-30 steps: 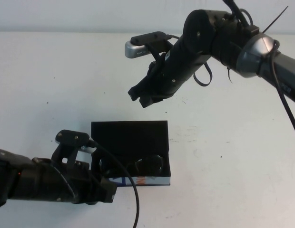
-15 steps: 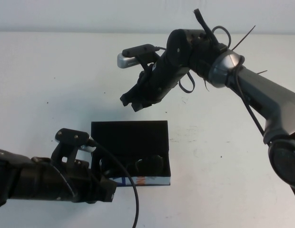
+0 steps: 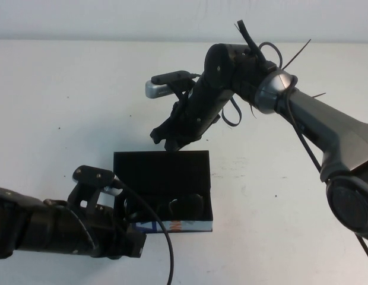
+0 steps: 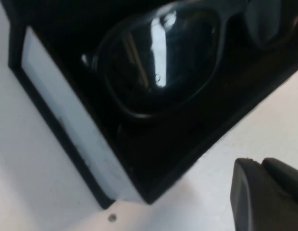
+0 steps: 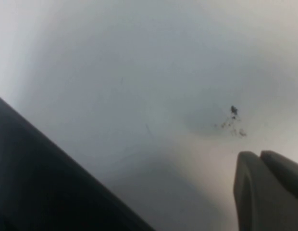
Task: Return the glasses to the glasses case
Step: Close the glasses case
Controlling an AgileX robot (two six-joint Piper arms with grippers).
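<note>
Black and open, the glasses case (image 3: pixel 163 189) is sitting on the white table (image 3: pixel 65 101), its lid lying flat toward twelve o'clock. The glasses (image 3: pixel 172 206) are lying inside it, folded, near the white printed front edge. The left gripper (image 3: pixel 133 244) is resting at the case's eight o'clock corner; whether it is clenched I cannot tell. The right gripper (image 3: pixel 166 138) is hovering at the lid's twelve o'clock edge, grip equally unreadable.
</note>
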